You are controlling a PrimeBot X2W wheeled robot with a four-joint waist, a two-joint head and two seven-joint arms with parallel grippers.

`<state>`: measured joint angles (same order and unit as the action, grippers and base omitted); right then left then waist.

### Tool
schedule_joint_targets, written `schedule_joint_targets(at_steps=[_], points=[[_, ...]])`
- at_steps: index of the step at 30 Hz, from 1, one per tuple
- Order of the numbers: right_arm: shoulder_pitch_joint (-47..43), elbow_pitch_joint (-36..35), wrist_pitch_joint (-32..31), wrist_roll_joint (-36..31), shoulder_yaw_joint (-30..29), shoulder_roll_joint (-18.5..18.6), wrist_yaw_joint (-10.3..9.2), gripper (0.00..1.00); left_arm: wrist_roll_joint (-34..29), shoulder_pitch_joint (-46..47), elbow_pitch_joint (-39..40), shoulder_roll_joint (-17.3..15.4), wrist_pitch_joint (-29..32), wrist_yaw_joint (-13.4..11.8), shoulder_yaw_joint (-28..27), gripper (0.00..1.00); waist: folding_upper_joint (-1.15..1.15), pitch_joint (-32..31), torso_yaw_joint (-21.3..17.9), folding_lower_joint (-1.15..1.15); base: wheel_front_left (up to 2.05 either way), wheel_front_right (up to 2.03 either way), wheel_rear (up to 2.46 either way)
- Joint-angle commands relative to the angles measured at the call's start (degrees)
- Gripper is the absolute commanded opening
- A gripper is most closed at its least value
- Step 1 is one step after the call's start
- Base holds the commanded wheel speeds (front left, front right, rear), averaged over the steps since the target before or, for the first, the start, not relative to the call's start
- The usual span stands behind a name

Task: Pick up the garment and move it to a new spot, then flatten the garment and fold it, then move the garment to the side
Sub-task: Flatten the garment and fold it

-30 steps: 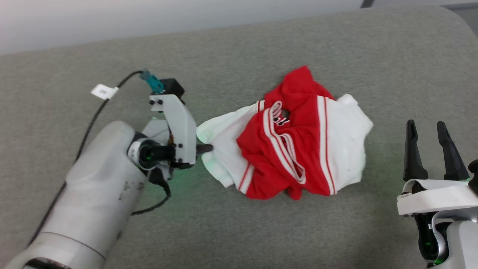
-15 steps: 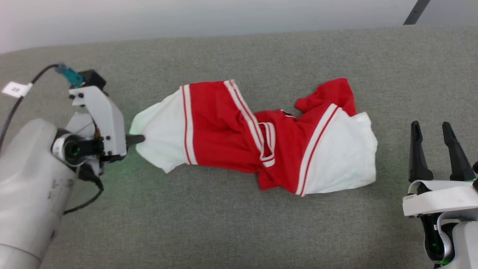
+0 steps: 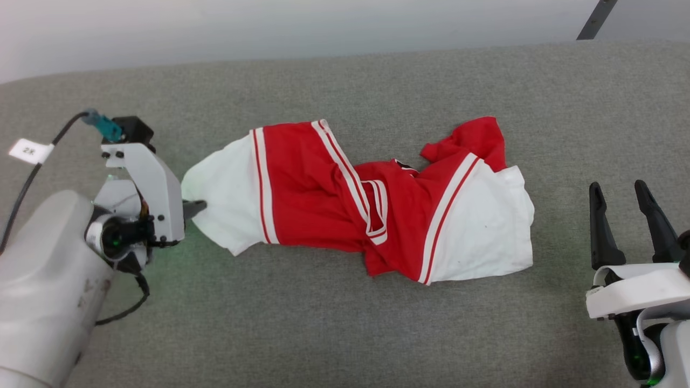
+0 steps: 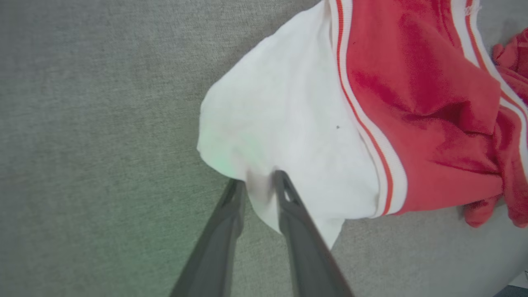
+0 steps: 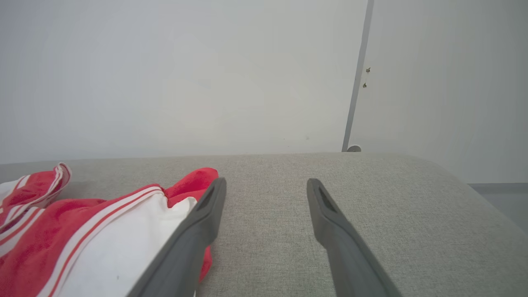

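Note:
The garment (image 3: 345,199) is a red jersey with white sleeves and striped trim. It lies stretched out left to right on the grey cushion, bunched and twisted in the middle. My left gripper (image 3: 197,206) is at its left white sleeve. In the left wrist view the left gripper (image 4: 258,179) has its fingers a narrow gap apart, with the sleeve's edge (image 4: 264,136) lying between the tips. My right gripper (image 3: 617,186) stands open to the right of the garment, apart from it. In the right wrist view the right gripper (image 5: 266,181) has nothing between its fingers, and the other sleeve (image 5: 123,243) is beside its left finger.
The grey upholstered surface (image 3: 345,334) spreads wide on all sides of the jersey. A pale wall (image 3: 269,27) runs behind its far edge. A black cable with a white tag (image 3: 24,152) trails from my left wrist.
My left gripper pulled the sleeve leftward, drawing the crumpled heap out into a long shape. Its fingers have since parted slightly. The right gripper has stayed open in place.

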<state>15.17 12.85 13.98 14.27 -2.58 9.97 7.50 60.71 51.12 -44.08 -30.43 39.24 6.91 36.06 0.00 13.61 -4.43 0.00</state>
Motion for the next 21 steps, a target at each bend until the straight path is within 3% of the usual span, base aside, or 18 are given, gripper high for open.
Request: schedule_joint_targets(at_steps=[1, 10, 16, 21], points=[[-0.08, -0.27, -0.85, 0.27, 0.66, 0.95, -0.02, 1.00, -1.41, -1.11, 0.95, -0.58, -1.93, 0.13, 0.38, 1.00, 0.00, -0.15, 0.17, 0.00, 0.00, 0.00, 0.00], [-0.87, -5.39, -9.42, 3.13, 4.74, 8.83, -0.02, 1.00, -4.43, -8.59, 12.00, 0.64, -22.43, -0.92, -2.31, 1.00, 0.00, -0.78, 3.15, 0.00, 0.00, 0.00, 0.00], [0.67, -9.28, -18.55, 5.89, 10.66, 16.33, -0.02, 1.00, -12.49, -15.27, 19.47, 0.86, -38.14, -5.75, -1.45, 1.00, 0.00, 0.10, 5.31, 0.00, 0.00, 0.00, 0.00], [4.06, -12.74, -26.64, 12.09, 18.06, 25.47, -0.03, 1.00, -17.84, -20.78, 23.75, 2.04, -49.96, -11.06, -1.60, 1.00, 0.00, 1.66, 7.02, 0.00, 0.00, 0.00, 0.00]])
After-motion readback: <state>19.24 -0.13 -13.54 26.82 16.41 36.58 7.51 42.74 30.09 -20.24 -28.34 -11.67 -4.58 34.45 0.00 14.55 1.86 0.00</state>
